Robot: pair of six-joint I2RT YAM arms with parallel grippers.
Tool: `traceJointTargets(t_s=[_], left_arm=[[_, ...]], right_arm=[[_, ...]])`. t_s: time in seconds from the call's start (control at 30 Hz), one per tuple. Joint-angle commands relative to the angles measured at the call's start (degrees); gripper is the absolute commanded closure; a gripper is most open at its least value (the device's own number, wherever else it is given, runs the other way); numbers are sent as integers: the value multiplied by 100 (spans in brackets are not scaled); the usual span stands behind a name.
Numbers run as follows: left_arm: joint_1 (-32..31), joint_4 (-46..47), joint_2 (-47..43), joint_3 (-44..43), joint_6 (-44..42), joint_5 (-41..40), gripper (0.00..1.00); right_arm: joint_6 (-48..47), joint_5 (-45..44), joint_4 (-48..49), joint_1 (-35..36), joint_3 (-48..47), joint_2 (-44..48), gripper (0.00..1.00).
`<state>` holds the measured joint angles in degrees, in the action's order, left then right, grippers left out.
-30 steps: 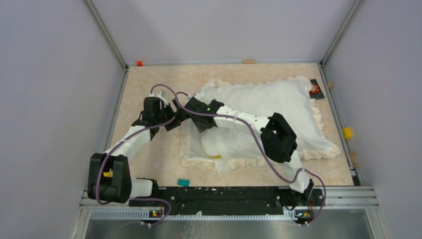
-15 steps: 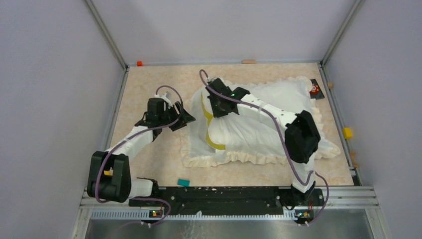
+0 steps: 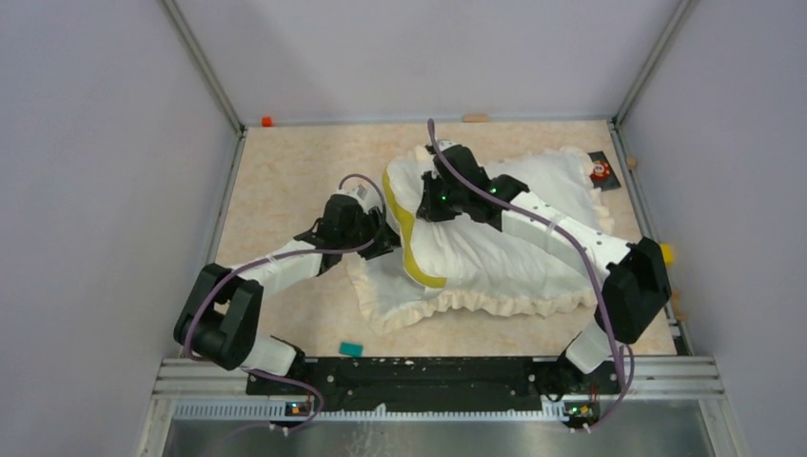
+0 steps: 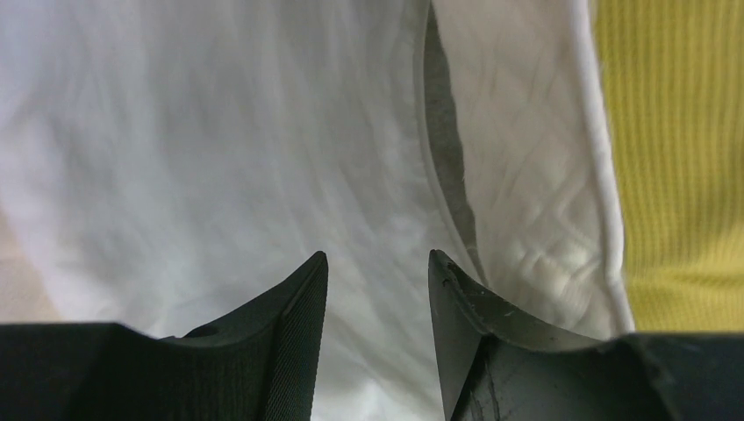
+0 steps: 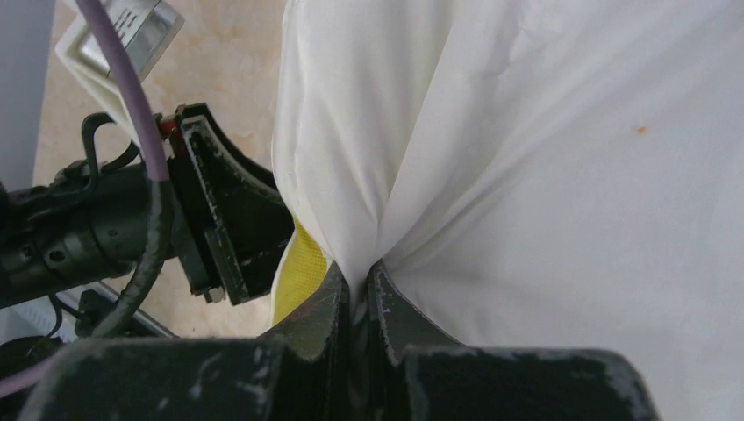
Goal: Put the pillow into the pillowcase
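The pillow (image 3: 411, 238) lies mid-table with its yellow-banded left end sticking out of the frilly cream pillowcase (image 3: 495, 271). My right gripper (image 3: 433, 200) sits on top near that end. In the right wrist view it (image 5: 357, 274) is shut on a pinched fold of the smooth white pillowcase (image 5: 570, 175), with the yellow band (image 5: 303, 259) just to the left. My left gripper (image 3: 383, 238) is at the pillow's left end. In the left wrist view its jaws (image 4: 377, 267) stand apart over the white pillowcase (image 4: 219, 132), with the quilted pillow (image 4: 526, 175) to the right.
A small teal piece (image 3: 352, 349) lies near the front rail. A red and black item (image 3: 600, 169) sits at the back right corner beside the pillowcase. Grey walls and metal rails enclose the tabletop on three sides.
My right gripper shut on the pillowcase fabric and moved right and back with it, uncovering the yellow band. My left arm moved right to the pillow's end, its jaws narrowing.
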<state>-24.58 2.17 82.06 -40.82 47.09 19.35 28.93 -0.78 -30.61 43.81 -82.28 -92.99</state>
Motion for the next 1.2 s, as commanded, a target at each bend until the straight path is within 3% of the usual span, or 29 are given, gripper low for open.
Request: traceJointTargets(t_s=[0.0,0.2,0.43,0.77,1.0,1.17], left_arm=[[-207,822,108,82,504,-456,50],[-571,1338,53,474,642,-795,46],[-1169,2685,-20,1216,824,-1078,40],[-2004,3420,113,1362,672,-1858,33],[-2411,4430,383,1402,695,-1799,23],[-2673,4270,739,1121,997,-1675,21]], right_arm=[[382,368,1458,18,748,1081,100],[671,664,2913,13,2169,2110,100],[929,893,4139,14,3338,3082,100],[1133,1244,4858,18,3467,3611,100],[1203,1261,4981,18,3459,3808,100],[1159,1248,4899,14,3407,3804,100]])
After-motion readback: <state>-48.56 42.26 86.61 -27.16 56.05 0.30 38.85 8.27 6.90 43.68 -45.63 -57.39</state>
